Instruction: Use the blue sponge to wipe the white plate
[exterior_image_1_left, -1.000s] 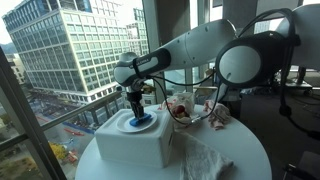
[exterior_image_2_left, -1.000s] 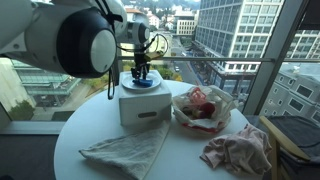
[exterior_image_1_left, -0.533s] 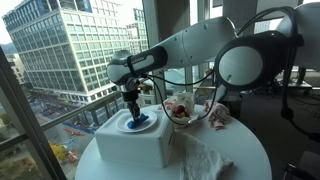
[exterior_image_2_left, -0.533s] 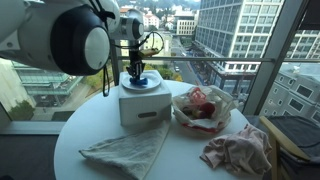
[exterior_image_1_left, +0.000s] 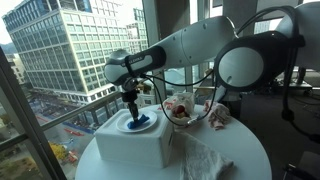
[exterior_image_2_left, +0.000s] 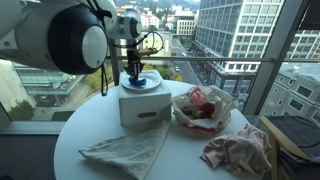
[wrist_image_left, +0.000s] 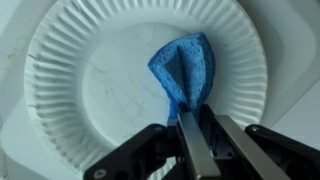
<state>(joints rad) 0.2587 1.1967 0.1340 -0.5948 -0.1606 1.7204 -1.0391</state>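
A white paper plate (wrist_image_left: 110, 90) lies on top of a white box (exterior_image_1_left: 135, 148), seen in both exterior views (exterior_image_2_left: 143, 103). My gripper (wrist_image_left: 190, 118) is shut on a folded blue sponge (wrist_image_left: 183, 72) and presses it onto the plate's right half in the wrist view. In an exterior view the gripper (exterior_image_1_left: 130, 108) stands straight down over the plate with the sponge (exterior_image_1_left: 141, 122) under it. It also shows in an exterior view (exterior_image_2_left: 136, 76) with the sponge (exterior_image_2_left: 141, 83) at its tips.
The box stands on a round white table (exterior_image_2_left: 190, 160) by the windows. A grey cloth (exterior_image_2_left: 125, 150) lies in front of the box. A plastic bag with pink and white things (exterior_image_2_left: 200, 108) and a crumpled pink cloth (exterior_image_2_left: 238, 150) lie beside it.
My gripper has shifted a little across the plate with the sponge, toward the window side. The rest has not moved.
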